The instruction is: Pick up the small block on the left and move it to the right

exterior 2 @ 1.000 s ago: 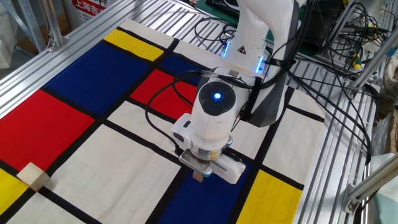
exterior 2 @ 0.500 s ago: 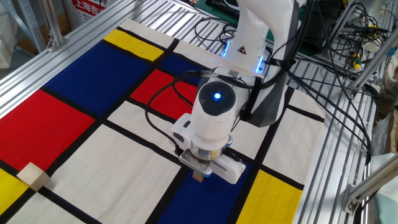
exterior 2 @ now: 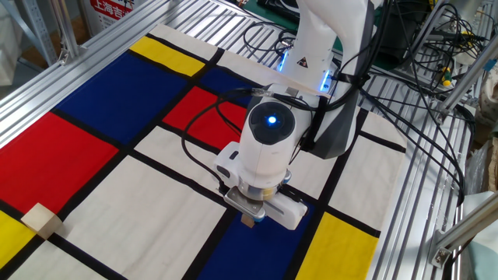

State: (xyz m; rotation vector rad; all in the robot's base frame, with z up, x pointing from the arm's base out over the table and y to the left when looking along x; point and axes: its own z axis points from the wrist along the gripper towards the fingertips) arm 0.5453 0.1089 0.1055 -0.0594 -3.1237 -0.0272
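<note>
My gripper (exterior 2: 249,218) points down over the boundary between the white panel and the blue panel at the front middle of the cloth. The small block (exterior 2: 248,222), a tiny light-brown wooden cube, peeks out just under the hand, between the fingers. The gripper appears shut on it, low over the cloth. The white hand hides most of the fingers, and I cannot tell whether the cube touches the cloth.
A larger, paler wooden block (exterior 2: 42,221) lies at the front left, at the edge of the yellow panel. The arm's base (exterior 2: 315,54) and black cables (exterior 2: 405,124) are at the back right. A metal frame rail (exterior 2: 424,210) runs along the cloth's right side.
</note>
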